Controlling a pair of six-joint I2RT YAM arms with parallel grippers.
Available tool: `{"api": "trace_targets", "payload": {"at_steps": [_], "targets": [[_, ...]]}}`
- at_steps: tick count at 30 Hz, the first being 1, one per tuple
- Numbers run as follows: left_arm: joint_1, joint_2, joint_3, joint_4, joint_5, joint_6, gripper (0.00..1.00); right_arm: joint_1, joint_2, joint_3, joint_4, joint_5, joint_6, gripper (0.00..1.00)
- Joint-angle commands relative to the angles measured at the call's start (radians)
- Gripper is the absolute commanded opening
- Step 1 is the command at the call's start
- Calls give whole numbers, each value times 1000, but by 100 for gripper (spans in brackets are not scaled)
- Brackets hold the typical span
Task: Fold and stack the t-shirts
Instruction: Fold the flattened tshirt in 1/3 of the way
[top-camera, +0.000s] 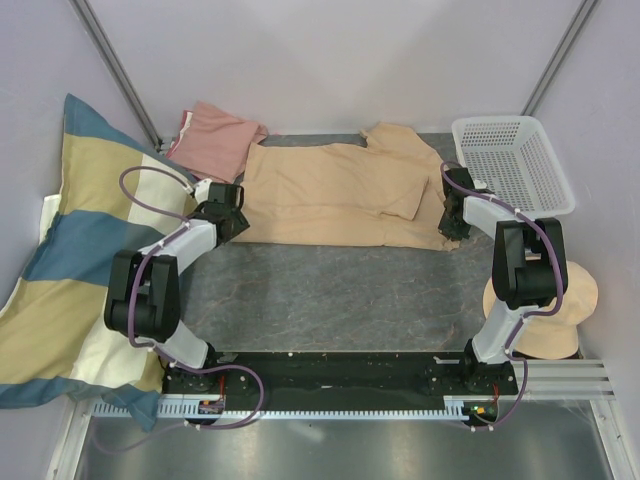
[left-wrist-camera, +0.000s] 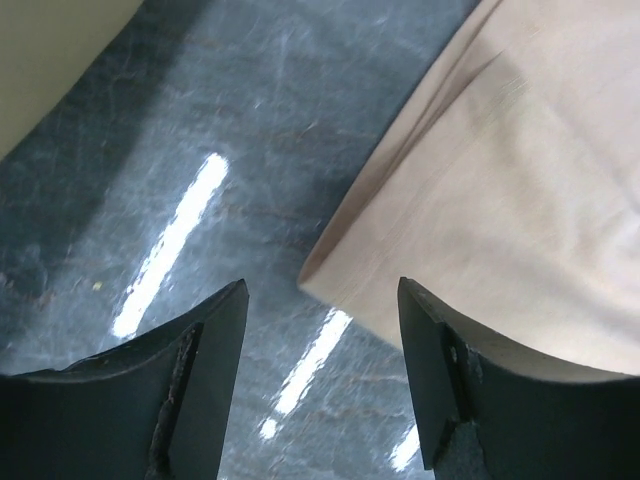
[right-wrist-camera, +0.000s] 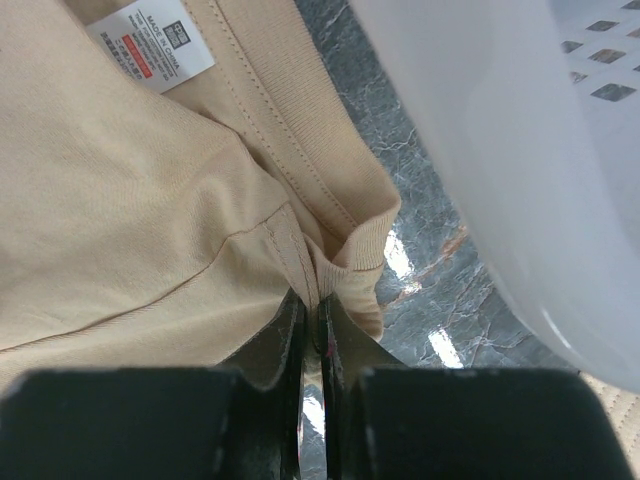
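Your left gripper (left-wrist-camera: 321, 285) is empty, jaws apart; a corner of the plain tan cloth t-shirt (left-wrist-camera: 500, 200) lies just ahead, nearer the right-side finger. Your right gripper (right-wrist-camera: 318, 305) is pinched tight on its opposite end. The shirt spans left-right across the overhead view's upper middle.

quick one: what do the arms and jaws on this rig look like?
Left arm and right arm match: white link shells, black joint housings, and a purple cable looped along each. The jaws are matte black, curved and tapering, with scuffed edges.
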Motion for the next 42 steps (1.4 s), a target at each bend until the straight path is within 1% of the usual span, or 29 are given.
{"api": "trace_targets", "payload": {"at_steps": [1, 6, 8, 21, 23, 26, 30, 31, 35, 39, 41, 42], "targets": [[-6, 33, 84, 86, -3, 77, 66, -3, 4, 19, 18, -2, -3, 9], [-6, 67, 99, 100, -1, 96, 65, -6, 8, 19, 18, -2, -1, 9], [-6, 79, 101, 101, 3, 96, 62, -4, 6, 22, 19, -2, -3, 8], [-6, 125, 89, 103, 17, 79, 60, -6, 4, 19, 18, -3, -3, 8], [-6, 127, 84, 104, 19, 76, 57, -7, 3, 20, 18, -5, -1, 8], [-6, 128, 79, 104, 22, 71, 57, -7, 3, 19, 18, -6, -1, 8], [-6, 131, 78, 104, 26, 68, 49, -7, -2, 17, 18, -5, -1, 8], [-6, 133, 78, 103, 28, 68, 45, -9, 0, 15, 18, -5, 0, 8], [-6, 134, 76, 103, 31, 68, 43, -9, -3, 12, 16, -5, -1, 8], [-5, 136, 73, 101, 32, 66, 35, -10, -5, 11, 18, -10, 2, 8], [-6, 136, 70, 101, 34, 68, 26, -10, -6, 11, 16, -10, 2, 8], [-5, 137, 72, 101, 34, 66, 25, -12, -5, 9, 18, -11, 0, 8]]}}
